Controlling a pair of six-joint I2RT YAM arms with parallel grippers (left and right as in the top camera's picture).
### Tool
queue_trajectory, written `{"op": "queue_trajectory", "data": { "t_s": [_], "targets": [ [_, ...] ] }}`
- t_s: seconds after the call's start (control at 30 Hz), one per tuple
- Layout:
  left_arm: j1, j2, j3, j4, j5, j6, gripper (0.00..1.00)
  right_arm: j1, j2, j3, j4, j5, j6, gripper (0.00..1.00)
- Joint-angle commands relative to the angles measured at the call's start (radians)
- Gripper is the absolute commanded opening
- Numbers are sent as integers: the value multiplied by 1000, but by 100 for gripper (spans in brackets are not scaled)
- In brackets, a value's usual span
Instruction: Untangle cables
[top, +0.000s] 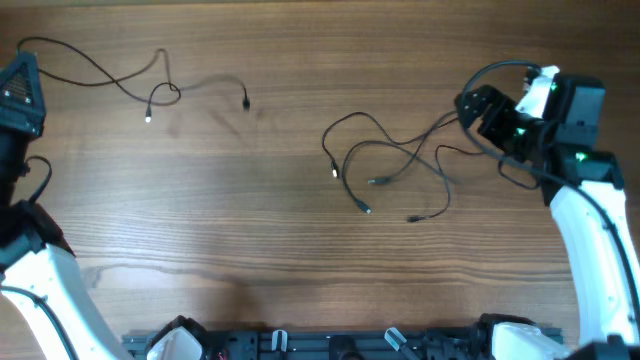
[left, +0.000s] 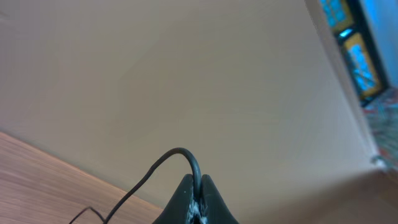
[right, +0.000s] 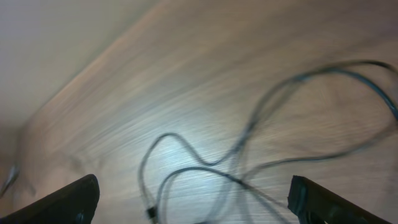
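One thin black cable (top: 110, 78) lies apart at the far left of the table, its plug ends near the table's middle left. My left gripper (top: 24, 72) is shut on its far end; in the left wrist view the jaws (left: 199, 182) pinch the cable (left: 177, 152), which arcs up and drops to the wood. The other cables (top: 392, 160) lie in loose crossing loops right of centre. My right gripper (top: 478, 106) is open and empty above their right end. In the right wrist view, the blurred strands (right: 205, 168) lie between and beyond its spread fingers (right: 196, 205).
The wooden table (top: 250, 230) stretches between the arms. The thicker arm cable (top: 500, 70) loops over the right arm. A plain wall (left: 186, 74) fills most of the left wrist view.
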Motion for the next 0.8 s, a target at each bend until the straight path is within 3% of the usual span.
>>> {"op": "queue_trajectory", "data": {
  "t_s": [0.0, 0.13, 0.33, 0.57, 0.7, 0.77],
  "targets": [
    [-3, 134, 83, 2, -126, 155, 4, 109, -54, 0, 2, 51, -46, 100],
    [-3, 345, 322, -8, -173, 258, 4, 230, -56, 0, 34, 126, -45, 99],
    [-21, 732, 752, -158, -224, 362, 4, 392, -38, 0, 104, 251, -42, 99],
    [-66, 919, 789, -120, -282, 363, 4, 471, 48, 0, 142, 281, -41, 100],
    [-109, 991, 789, -310, -358, 362, 4, 496, 118, 0, 150, 276, -10, 100],
    [-141, 1020, 789, -497, -493, 362, 11, 517, 155, 0, 164, 256, -9, 100]
  ]
}}
